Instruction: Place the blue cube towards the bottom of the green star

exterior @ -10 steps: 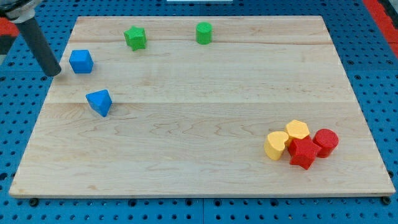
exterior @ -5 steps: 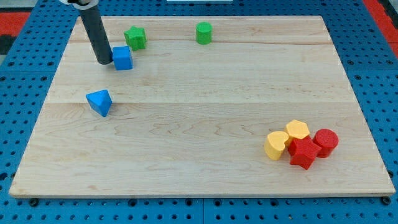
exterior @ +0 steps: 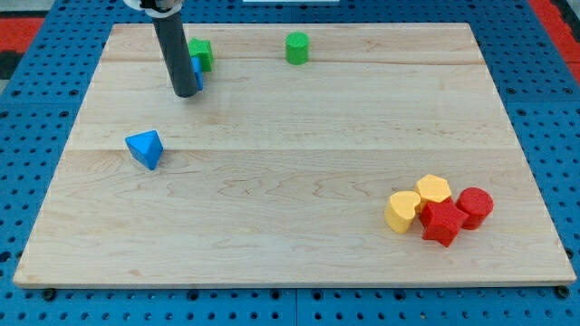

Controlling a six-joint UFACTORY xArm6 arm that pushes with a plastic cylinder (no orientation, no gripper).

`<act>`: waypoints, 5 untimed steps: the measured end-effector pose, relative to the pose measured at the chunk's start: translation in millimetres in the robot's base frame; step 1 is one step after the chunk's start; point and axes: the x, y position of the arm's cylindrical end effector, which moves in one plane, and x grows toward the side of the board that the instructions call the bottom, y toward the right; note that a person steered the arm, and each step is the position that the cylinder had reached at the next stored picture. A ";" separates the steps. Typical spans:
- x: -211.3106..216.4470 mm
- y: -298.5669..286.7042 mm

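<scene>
My dark rod stands at the view's upper left, and my tip rests on the board. The blue cube is mostly hidden behind the rod; only its right edge shows. It sits just below and touching the green star, whose left part the rod also covers. My tip is at the cube's lower left side, against it.
A blue triangular block lies at the left below my tip. A green cylinder stands at the top middle. At the lower right sit a yellow heart, a yellow block, a red star and a red cylinder.
My rod has swept from the board's left edge to the right, pushing the blue cube right and slightly up until it sits against the green star's lower side.
</scene>
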 end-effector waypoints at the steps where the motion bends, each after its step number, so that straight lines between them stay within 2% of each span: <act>1: 28.7 22.3; 2: 91.3 46.1; 3: 136.1 47.1; 4: 142.8 21.7; 5: 129.1 -32.6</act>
